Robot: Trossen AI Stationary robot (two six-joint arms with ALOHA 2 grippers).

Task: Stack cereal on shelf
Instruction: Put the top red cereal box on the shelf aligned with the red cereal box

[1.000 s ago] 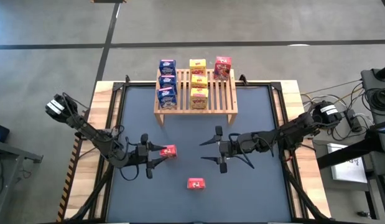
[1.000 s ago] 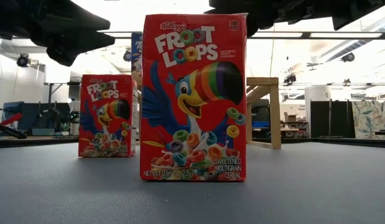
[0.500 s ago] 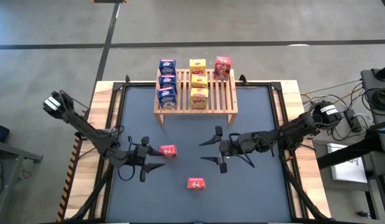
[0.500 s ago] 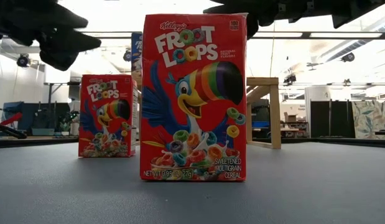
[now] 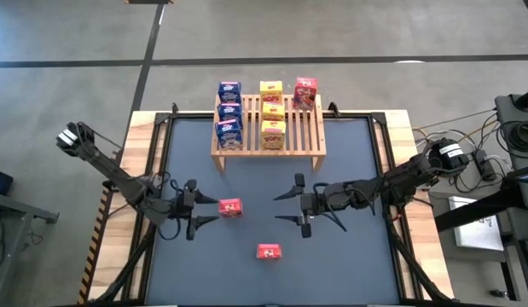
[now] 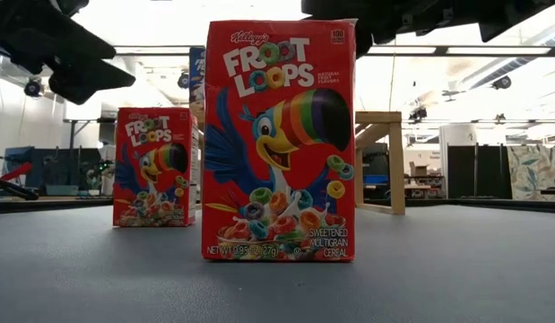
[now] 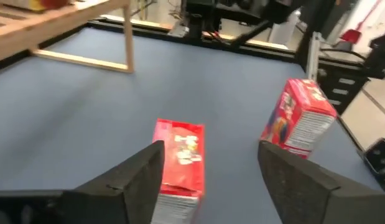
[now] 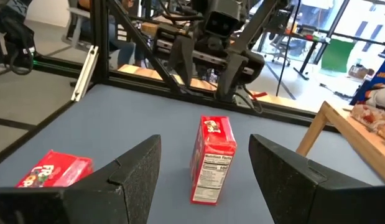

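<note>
With the left gripper (image 5: 198, 214) spread wide and empty just beside the upright red printed cardboard cereal box (image 5: 230, 206) on the blue table (image 5: 357, 256), you should advance, clamp, then carry it to the light wooden slatted shelf (image 5: 308, 136); right gripper (image 5: 296, 203) waits open.

Robotics lab or workshop, indoor test cell.

A polished concrete floor (image 5: 332, 30) surrounds a wood-edged table (image 5: 144, 128) with cables (image 5: 494, 136) alongside. Beyond it stand black frame struts (image 8: 136, 37), dark cabinets (image 6: 479, 170) and ceiling lights (image 6: 501, 82); what appears to be office chairs (image 8: 282, 46) sits by large windows.
</note>
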